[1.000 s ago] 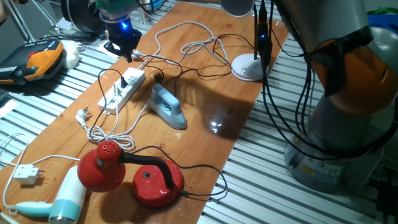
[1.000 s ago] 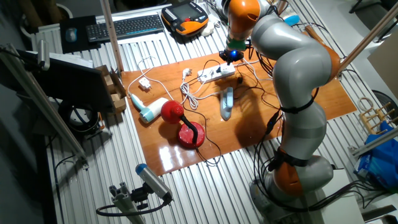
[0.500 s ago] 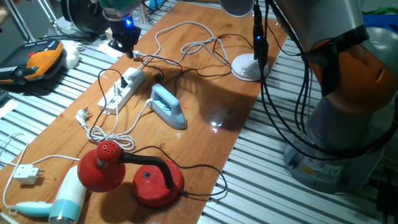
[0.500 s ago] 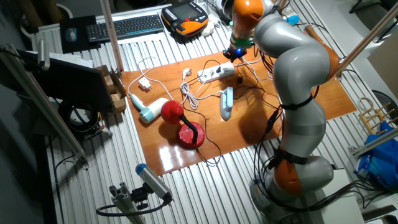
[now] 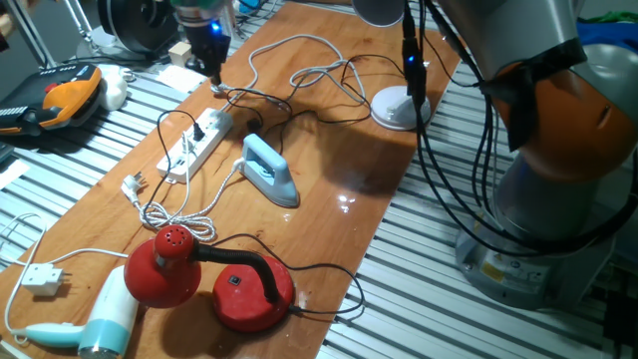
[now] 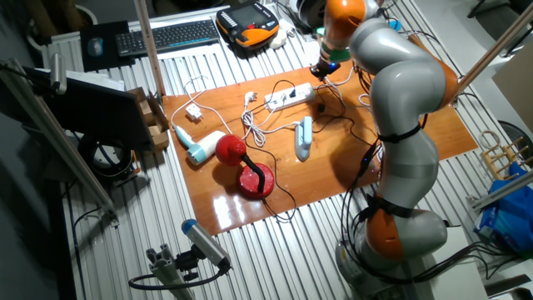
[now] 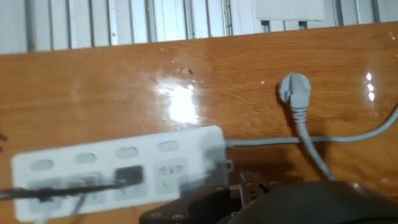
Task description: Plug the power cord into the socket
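Up past the far end of the long white rectangular power strip (image 5: 195, 144), the arm's two-finger tool (image 5: 211, 62) hangs above the wooden tabletop (image 5: 329, 160), a blue light glowing on it. Its fingers are too small and blurred to judge, so I cannot tell how far apart they stand or whether they have hold of anything.

Going from left to right, with the strip as the mark: nearest me and left of it lies a white and pale-blue hair dryer (image 5: 95, 321), with a square white plug (image 5: 41, 278) just beyond it on a white cord. Next comes a red desk lamp with a round head and round base (image 5: 207, 276), well in front of the strip. A white-grey braided cord ends in a small white plug (image 5: 133, 184) just beside the strip's near end. In the hand view the strip (image 7: 118, 171) fills the lower left, with a small black plug (image 7: 129, 176) seated in one of its outlets and a grey round plug (image 7: 293, 89) lying apart on the wood to its right.

Right of the strip sits a light blue iron (image 5: 269, 170), close alongside it. The thin black power cord (image 5: 299, 112) trails over the tabletop from beneath the tool, past the iron's far side. Further right stands a white round lamp base (image 5: 398, 108).
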